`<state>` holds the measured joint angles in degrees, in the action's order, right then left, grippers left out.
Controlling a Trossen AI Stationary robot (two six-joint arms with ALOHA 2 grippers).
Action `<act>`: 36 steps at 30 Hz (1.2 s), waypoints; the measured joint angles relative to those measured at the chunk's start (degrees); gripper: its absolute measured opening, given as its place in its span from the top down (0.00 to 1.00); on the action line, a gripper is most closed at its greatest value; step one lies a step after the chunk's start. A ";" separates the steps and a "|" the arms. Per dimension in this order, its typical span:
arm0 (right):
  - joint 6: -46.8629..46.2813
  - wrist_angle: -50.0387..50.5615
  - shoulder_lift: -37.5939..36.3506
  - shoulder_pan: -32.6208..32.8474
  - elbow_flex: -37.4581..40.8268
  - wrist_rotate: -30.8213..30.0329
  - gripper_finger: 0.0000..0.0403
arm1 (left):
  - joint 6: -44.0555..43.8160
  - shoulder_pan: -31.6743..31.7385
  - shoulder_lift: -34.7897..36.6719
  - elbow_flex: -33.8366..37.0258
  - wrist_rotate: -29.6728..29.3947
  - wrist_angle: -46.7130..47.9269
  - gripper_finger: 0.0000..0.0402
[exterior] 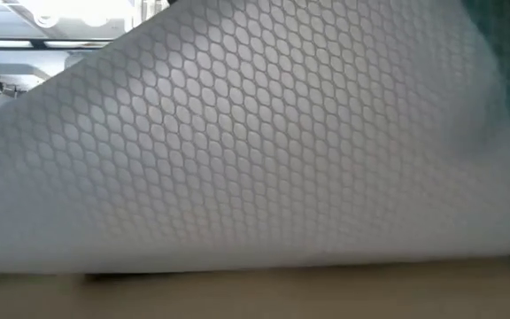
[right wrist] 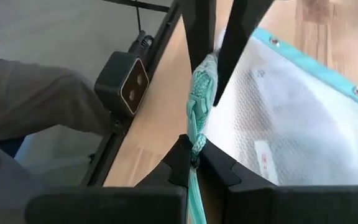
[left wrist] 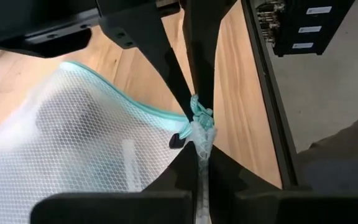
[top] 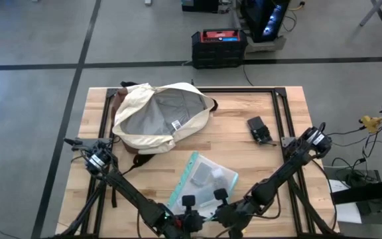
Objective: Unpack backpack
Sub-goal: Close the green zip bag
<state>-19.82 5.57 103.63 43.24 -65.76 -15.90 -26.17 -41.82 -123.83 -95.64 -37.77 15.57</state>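
The left gripper (top: pixel 188 201) sits at the near edge of the light wooden slatted surface (top: pixel 257 166), just left of centre. Its jaws are closed tight on the bunched teal-edged rim of a clear mesh zip pouch (top: pixel 203 179); in the left wrist view the pouch rim (left wrist: pixel 201 127) is pinched between the dark fingers (left wrist: pixel 166 59).

The large cream-white fabric backpack (top: pixel 159 116) with grey lining lies on its side in the far-left part of the surface, its main compartment open and the lining facing up. It is well apart from both grippers. A white label with dark print shows on the lining near the opening.

The pouch lies between the backpack and the near edge, with pale contents visible inside it. It fills the low view (exterior: pixel 255 142).

The right gripper (top: pixel 220 195) is just beside the left one, at the pouch's near end. Its jaws are also closed on the twisted teal rim (right wrist: pixel 201 93).

A small black rectangular device (top: pixel 259 129) rests to the right of the backpack, apart from it.
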 joint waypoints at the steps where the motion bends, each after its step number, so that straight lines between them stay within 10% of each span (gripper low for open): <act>1: -1.25 0.94 0.00 0.18 0.00 0.08 1.00 | -0.08 0.00 0.00 0.00 -0.09 0.02 1.00; 28: -11.66 7.74 2.73 0.40 -1.25 7.70 1.00 | 3.28 -0.05 -3.91 0.28 2.59 -8.13 0.99; 36: -11.03 7.75 2.73 0.34 -1.20 7.37 1.00 | 12.63 0.38 -5.75 0.20 2.06 -16.28 0.81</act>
<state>-30.85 13.32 106.37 43.57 -66.96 -8.54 -13.54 -41.45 -129.58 -95.44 -35.71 -0.70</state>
